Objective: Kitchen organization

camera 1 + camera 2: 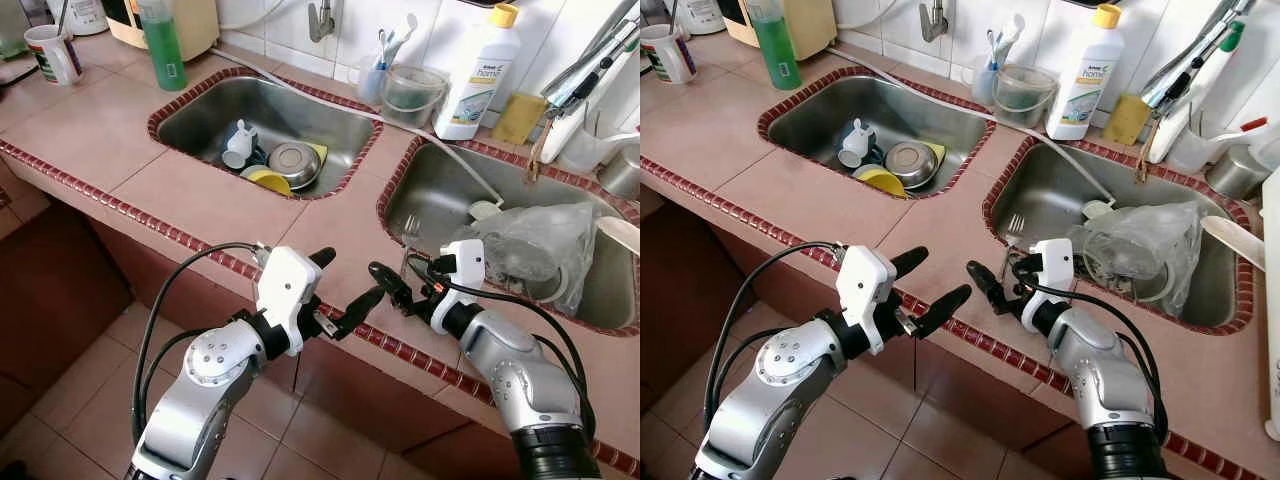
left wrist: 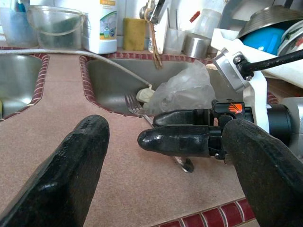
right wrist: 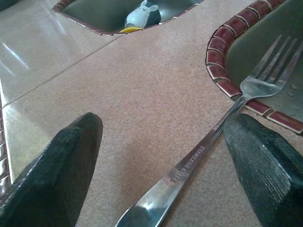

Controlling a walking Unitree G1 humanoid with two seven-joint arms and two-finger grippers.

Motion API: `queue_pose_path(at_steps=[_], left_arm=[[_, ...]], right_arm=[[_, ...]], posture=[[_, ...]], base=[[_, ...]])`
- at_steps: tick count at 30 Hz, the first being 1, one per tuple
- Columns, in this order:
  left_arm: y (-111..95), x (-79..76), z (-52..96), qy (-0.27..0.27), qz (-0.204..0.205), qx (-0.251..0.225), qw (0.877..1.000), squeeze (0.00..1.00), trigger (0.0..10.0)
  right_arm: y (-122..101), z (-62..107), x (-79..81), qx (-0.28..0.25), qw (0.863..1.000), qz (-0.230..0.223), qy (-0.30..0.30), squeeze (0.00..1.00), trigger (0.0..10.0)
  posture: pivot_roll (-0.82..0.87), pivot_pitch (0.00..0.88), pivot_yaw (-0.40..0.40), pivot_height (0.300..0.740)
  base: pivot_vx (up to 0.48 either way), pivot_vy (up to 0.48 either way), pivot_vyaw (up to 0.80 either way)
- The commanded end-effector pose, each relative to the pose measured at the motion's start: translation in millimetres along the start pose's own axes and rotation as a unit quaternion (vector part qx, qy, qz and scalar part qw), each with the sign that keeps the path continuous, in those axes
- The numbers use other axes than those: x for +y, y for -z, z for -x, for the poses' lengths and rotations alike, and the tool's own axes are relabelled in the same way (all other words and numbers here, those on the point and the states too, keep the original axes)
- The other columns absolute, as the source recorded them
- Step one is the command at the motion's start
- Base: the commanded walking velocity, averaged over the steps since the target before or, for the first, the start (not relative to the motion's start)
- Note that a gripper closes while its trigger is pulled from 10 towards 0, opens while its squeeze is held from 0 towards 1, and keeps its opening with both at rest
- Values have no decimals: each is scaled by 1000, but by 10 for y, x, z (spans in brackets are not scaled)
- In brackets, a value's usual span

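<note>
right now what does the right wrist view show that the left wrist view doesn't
Right wrist view alone: the lettering stamped on the fork handle, and a small white figure in the far sink.

Left wrist view alone: the right gripper itself over the fork handle, a crumpled plastic bag in the sink, a detergent bottle and a sponge.

Both: the fork lying on the pink counter, tines over the sink's red tile rim.

two sinks (image 1: 200, 115), one fork (image 3: 222, 127), one mug (image 1: 52, 52)

Pink tiled counter (image 1: 200, 200), white-tiled wall (image 1: 350, 25), terracotta floor (image 1: 70, 420).
</note>
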State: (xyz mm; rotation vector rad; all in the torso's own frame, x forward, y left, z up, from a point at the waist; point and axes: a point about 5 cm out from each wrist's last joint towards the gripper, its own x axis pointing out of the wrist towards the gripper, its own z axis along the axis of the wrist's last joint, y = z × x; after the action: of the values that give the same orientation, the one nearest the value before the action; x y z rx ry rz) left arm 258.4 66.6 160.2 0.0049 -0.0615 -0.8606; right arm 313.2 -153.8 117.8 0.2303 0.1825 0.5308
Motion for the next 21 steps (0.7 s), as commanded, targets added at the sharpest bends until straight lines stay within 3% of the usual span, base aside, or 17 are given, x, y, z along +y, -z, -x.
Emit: queue_pose_path(at_steps=[1, 21], left_arm=[[-2, 3, -15, -1, 4, 0, 1000, 0, 10000], [1, 12, -15, -4, 2, 1, 1000, 0, 10000]], right_arm=[[82, 47, -23, 23, 1000, -8, 3, 0, 10000], [115, 65, 18, 34, 999, -4, 2, 0, 10000]], posture=[[-56, 159, -67, 740], [-57, 161, -70, 740]], base=[[0, 0, 0], [0, 0, 0]])
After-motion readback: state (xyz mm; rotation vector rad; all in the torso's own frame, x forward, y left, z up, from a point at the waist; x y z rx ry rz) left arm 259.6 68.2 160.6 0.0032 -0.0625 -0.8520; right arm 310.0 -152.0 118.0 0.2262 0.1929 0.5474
